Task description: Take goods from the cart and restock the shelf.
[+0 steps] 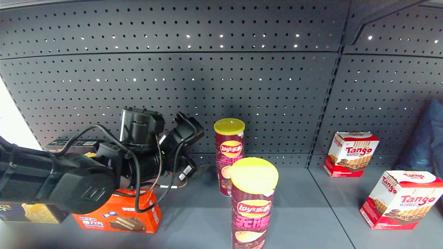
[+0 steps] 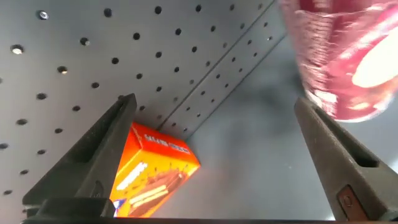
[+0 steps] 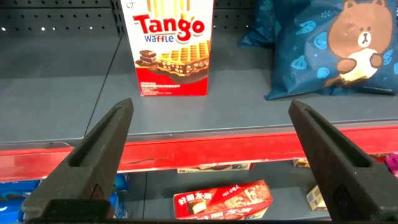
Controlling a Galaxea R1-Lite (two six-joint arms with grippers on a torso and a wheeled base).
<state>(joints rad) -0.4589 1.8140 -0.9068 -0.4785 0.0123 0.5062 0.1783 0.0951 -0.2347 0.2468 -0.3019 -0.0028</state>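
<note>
On the grey shelf [image 1: 304, 214] two maroon chip cans with yellow lids stand upright, one at the back [image 1: 229, 155] and one nearer the front [image 1: 254, 204]. My left gripper [image 1: 201, 170] hovers low over the shelf just left of the back can, open and holding nothing. In the left wrist view this gripper [image 2: 214, 102] has its fingers spread wide. One chip can [image 2: 342, 56] sits just outside one finger, and an orange box [image 2: 152, 174] lies by the pegboard wall beyond. My right gripper [image 3: 209, 104] is open and empty, in front of a shelf edge.
An orange cake box [image 1: 119, 214] and a dark box [image 1: 31, 212] lie under my left arm. Two red-and-white waffle boxes [image 1: 351, 154] [image 1: 403, 200] and a blue bag [image 1: 429, 138] stand on the right. The right wrist view shows a waffle box [image 3: 171, 46], a blue bear bag [image 3: 329, 46] and a red box [image 3: 221, 199] below.
</note>
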